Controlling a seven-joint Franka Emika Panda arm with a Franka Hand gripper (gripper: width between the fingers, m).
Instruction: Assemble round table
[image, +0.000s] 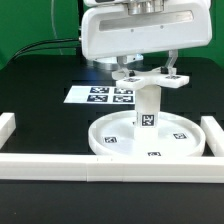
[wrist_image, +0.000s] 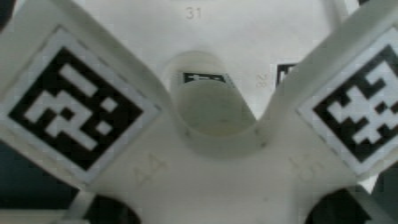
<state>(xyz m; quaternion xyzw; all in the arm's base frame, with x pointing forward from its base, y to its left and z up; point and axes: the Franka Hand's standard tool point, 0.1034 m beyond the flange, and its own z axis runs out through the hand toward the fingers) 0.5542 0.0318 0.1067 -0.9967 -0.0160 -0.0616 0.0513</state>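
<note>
1. One black table (image: 40, 100) carried the lot, and everything below sat on it.
2. Three stretches of white border rails (image: 60, 163) showed. One ran along the near side of the round disc, and one stood off each side of it.
3. There it was, one round disc (image: 118, 148), rim up and flat on the table. It lay inside the rails, with three small tags counted on its floor.
4. One marker board (image: 103, 95) lay flat behind the disc, towards the exterior view's left. At least four black squares could be read on it.
5. Up top sat one cross-shaped base (image: 182, 80), level and right above the disc's middle. The wrist view filled up with it (wrist_image: 196, 40), two big tags on two of its arms.
6. One leg (image: 148, 108) stood upright at the disc's centre with one tag on its side. It ran from the disc's floor up to the underside of the base.
7. One gripper (image: 147, 72) hung straight over the disc's centre. Its two fingers were closed on the base's hub, and they pinched it.
</note>
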